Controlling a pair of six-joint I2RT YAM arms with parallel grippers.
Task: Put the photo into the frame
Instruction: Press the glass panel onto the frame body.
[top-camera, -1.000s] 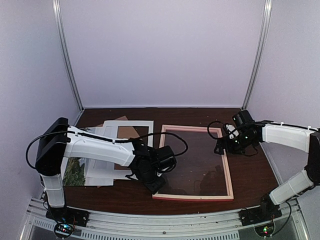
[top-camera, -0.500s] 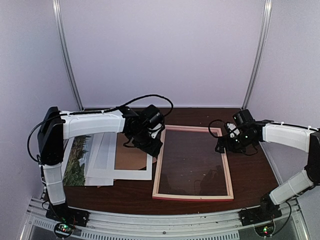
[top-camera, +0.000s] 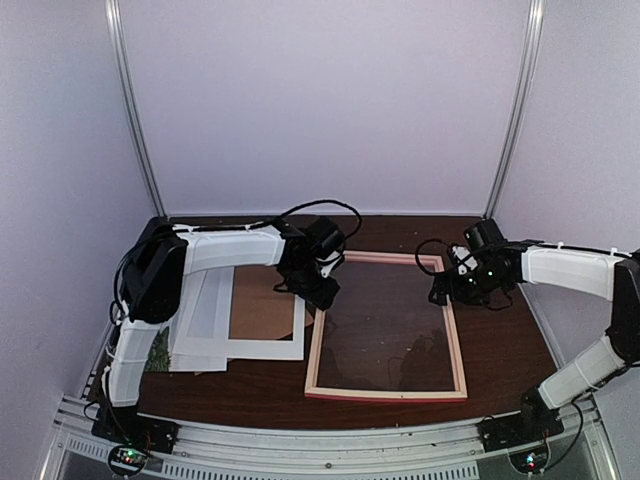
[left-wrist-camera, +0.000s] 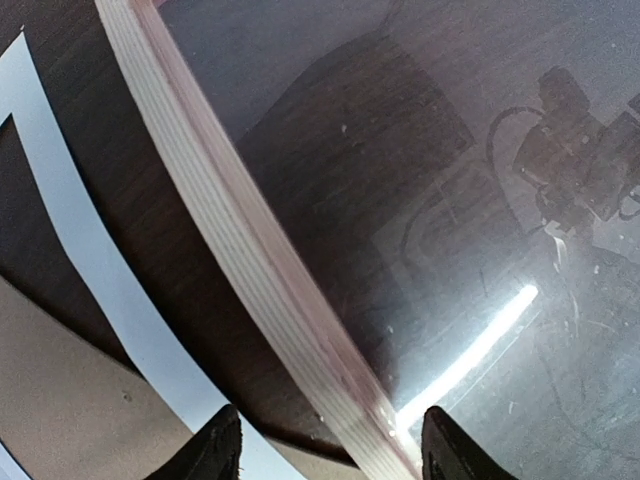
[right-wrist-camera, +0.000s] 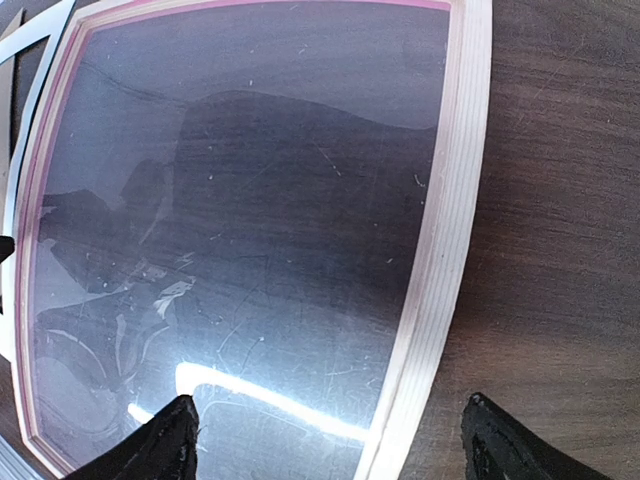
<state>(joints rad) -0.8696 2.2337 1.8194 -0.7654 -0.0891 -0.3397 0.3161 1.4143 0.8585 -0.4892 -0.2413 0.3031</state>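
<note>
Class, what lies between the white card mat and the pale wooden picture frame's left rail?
Dark brown wooden table and a corner of the brown board, shown in the left wrist view between the white card mat and the pale wooden picture frame.

You've got a dark wooden desk (top-camera: 500, 350) with the frame (top-camera: 461, 340) lying flat at centre-right, pale side up. Just left of it sits a stack: white mat (top-camera: 265, 347) over brown board (top-camera: 262, 315), photo (top-camera: 155, 348) peeking out at the left

A robot lab booth — plain pale walls (top-camera: 330, 100); aluminium posts (top-camera: 135, 110); dark wooden table (top-camera: 505, 350).
</note>
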